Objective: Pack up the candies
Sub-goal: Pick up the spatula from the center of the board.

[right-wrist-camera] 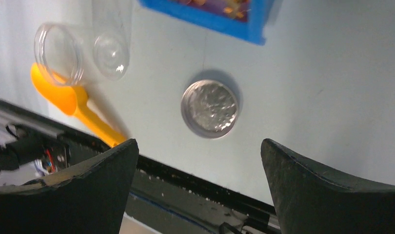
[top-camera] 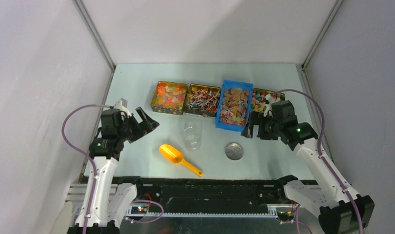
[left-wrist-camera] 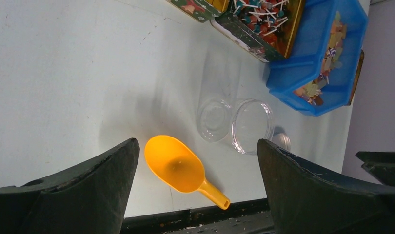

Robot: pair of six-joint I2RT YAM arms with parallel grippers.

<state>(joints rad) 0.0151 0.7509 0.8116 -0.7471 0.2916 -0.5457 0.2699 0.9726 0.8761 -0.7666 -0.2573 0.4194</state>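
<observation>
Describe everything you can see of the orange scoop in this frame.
The orange scoop looks like glossy one-piece plastic: an oval bowl and a short handle. It lies on the table, hollow side up and empty, bowl toward the far left, handle pointing near-right. It sits near-left of the clear jar, apart from it in the top view. Only the table touches it.

We find open table [top-camera: 132,83] left of the candies [top-camera: 169,95]; the clear jar [top-camera: 192,135], orange scoop [top-camera: 172,154] and silver lid [top-camera: 234,151] stand on the near side of them
</observation>
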